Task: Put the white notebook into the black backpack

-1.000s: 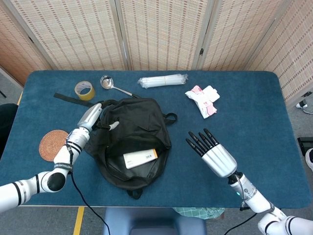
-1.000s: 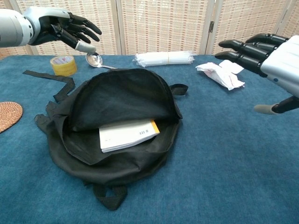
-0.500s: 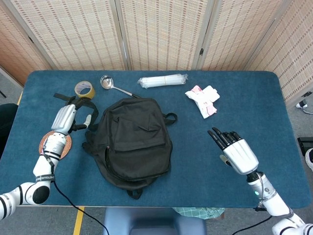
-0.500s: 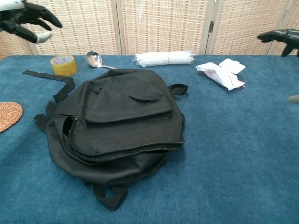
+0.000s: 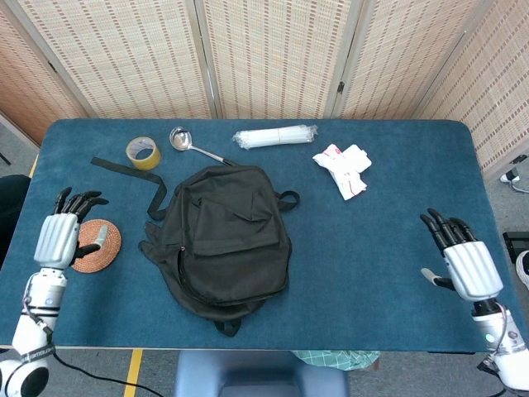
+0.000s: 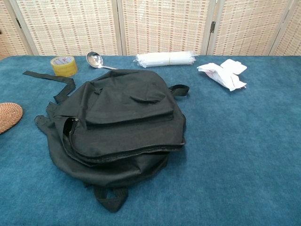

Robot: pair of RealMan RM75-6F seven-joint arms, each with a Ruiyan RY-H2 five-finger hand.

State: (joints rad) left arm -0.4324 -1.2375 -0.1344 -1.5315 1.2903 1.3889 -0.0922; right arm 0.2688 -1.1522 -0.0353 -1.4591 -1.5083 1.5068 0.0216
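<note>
The black backpack (image 5: 225, 240) lies flat in the middle of the blue table (image 5: 388, 231), its flap down over the opening; the chest view shows the backpack (image 6: 117, 122) the same way. No white notebook shows in either view. My left hand (image 5: 64, 236) hovers at the table's left edge beside the coaster, fingers spread and holding nothing. Far to the right, near the front edge, my right hand (image 5: 463, 260) is also spread and empty. Neither hand appears in the chest view.
A woven coaster (image 5: 101, 246) sits left of the backpack. Along the back lie a yellow tape roll (image 5: 142, 152), a metal ladle (image 5: 188, 144), a clear packet of straws (image 5: 275, 136) and a white-pink pouch (image 5: 343, 169). A loose black strap (image 5: 124, 168) trails toward the tape.
The backpack flap, held up a second ago with the notebook showing inside, has dropped shut. Both hands have pulled away outward to the table's left and right edges.
</note>
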